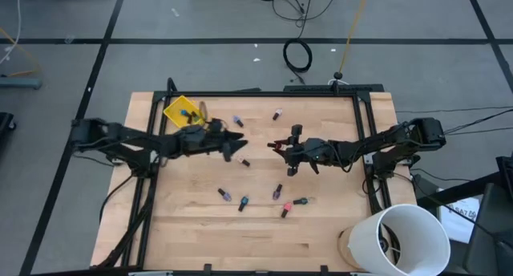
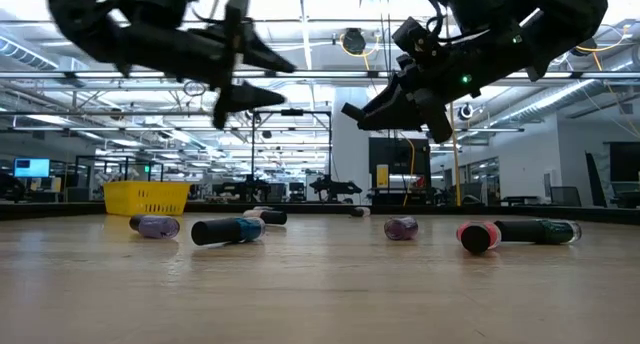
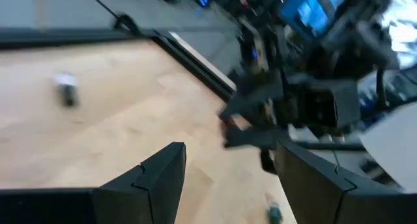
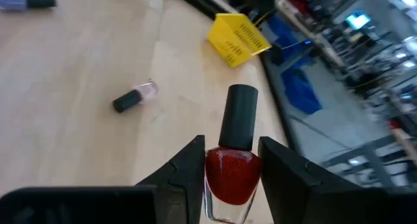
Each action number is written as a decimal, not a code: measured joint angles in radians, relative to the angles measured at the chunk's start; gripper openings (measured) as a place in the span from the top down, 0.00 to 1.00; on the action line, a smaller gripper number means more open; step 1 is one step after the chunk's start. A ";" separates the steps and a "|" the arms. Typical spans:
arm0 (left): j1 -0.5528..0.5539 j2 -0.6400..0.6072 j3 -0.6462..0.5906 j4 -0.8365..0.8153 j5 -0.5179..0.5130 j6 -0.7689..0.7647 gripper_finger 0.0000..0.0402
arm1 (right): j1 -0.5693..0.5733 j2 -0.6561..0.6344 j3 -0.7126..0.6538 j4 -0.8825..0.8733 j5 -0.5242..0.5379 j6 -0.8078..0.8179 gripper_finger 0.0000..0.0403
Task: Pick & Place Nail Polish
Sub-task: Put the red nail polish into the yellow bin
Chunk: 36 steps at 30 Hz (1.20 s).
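One red nail polish bottle (image 4: 233, 175) is pinched between the jaws of the right gripper (image 1: 276, 148), dark cap sticking out past the fingertips. It's held up in the air above the middle of the desk (image 1: 192, 236), not touching the wood.

The rest of the nail polish is just lying around on its side. A pale pink bottle (image 4: 135, 98) sits on the wood a bit beyond the held one. From above you can see a loose group near the front of the desk, including a purple one (image 1: 224, 195), a blue one (image 1: 243, 203) and a green one (image 1: 300, 201), plus a couple more toward the back like the one at (image 1: 277, 114).

Left gripper (image 1: 238, 147) hovers mid-desk too, facing the right one with a small gap between them. Its jaws are open with nothing in them.

Small yellow bin (image 1: 181, 111) is at the back left corner of the desk, standing upright. A big white bucket (image 1: 401, 237) stands off the front right corner.
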 joint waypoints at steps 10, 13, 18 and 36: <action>0.000 0.272 0.225 -0.007 0.083 -0.020 0.43 | 0.016 0.000 0.000 -0.008 0.027 -0.008 0.72; 0.003 0.315 0.257 -0.008 0.085 -0.020 0.43 | 0.020 0.000 0.000 -0.008 0.027 -0.008 0.72; 0.004 0.349 0.284 -0.012 0.077 -0.028 0.43 | 0.023 0.000 0.000 -0.006 0.050 -0.009 0.72; -0.003 0.348 0.358 -0.160 0.025 -0.028 0.43 | 0.023 0.000 0.000 0.018 0.050 -0.013 0.72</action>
